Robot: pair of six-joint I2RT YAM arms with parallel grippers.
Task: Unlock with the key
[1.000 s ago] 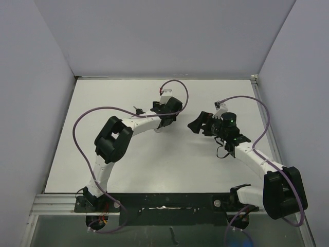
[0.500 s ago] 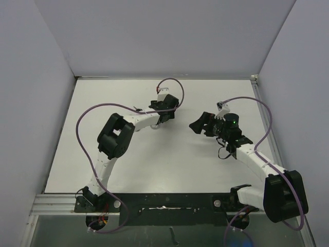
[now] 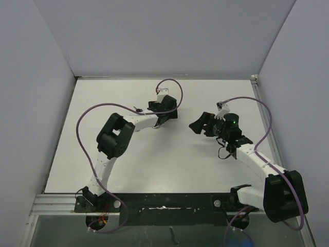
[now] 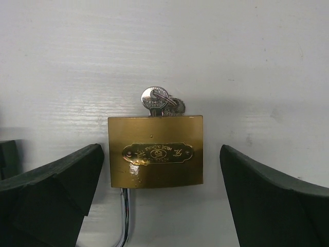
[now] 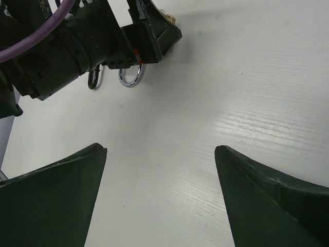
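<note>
The padlock (image 4: 155,152) is laid flat on the worktop (image 4: 257,62) between the spread fingers of the left gripper (image 4: 160,154), key (image 4: 157,100) inserted; the right gripper (image 5: 160,154) is spread, well apart. If clamped off-centre, the body may be slewed and the key dislodged.

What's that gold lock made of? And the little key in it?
The padlock looks like brass: yellow-gold, smooth, with a dull sheen. The key looks like steel or nickel-plated metal: silvery and shiny. Looks alone can't confirm either.
</note>
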